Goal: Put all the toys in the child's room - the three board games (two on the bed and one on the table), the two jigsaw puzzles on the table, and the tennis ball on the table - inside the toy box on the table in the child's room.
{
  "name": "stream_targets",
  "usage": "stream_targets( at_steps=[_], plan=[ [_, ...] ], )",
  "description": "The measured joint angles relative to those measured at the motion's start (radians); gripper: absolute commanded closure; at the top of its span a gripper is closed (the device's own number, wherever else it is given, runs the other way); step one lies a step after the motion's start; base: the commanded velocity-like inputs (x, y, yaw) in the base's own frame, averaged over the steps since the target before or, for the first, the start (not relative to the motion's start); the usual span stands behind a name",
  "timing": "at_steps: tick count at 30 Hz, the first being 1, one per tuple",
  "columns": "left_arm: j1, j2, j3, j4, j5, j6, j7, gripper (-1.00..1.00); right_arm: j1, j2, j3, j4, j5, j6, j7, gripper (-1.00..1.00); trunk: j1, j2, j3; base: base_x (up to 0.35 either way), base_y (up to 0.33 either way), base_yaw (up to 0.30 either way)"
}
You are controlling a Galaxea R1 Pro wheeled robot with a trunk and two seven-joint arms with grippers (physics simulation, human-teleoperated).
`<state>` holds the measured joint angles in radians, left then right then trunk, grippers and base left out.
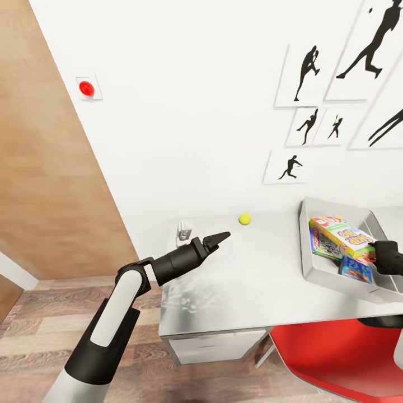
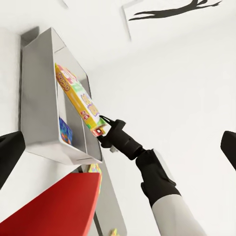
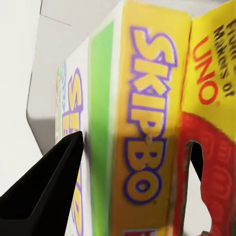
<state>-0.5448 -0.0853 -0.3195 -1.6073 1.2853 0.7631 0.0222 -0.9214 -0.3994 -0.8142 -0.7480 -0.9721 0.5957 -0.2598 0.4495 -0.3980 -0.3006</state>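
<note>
Pinched between the right end effector's (image 3: 132,182) fingers, the yellow-green board game (image 1: 342,235) rests tilted across the toy box (image 1: 309,246), so an early release could tip it out, while the left end effector (image 1: 222,237), wide open, hovers near the tennis ball (image 1: 244,219) on the table (image 1: 252,291).

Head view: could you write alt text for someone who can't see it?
A robot's right gripper holds a yellow board game in a grey toy box on a pale table. Its left gripper, open, points toward a tennis ball near the white wall.
</note>
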Motion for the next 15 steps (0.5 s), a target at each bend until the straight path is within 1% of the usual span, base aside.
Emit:
stream_targets(
  at_steps=[15],
  plan=[
    [-0.003, -0.003, -0.003, 0.000, 0.001, 0.000, 0.000, -1.00, -0.001, -0.002, 0.000, 0.002, 0.000, -0.002, 0.003, 1.00, 0.000, 0.000, -0.019, 0.000, 0.000, 0.000]
  ],
)
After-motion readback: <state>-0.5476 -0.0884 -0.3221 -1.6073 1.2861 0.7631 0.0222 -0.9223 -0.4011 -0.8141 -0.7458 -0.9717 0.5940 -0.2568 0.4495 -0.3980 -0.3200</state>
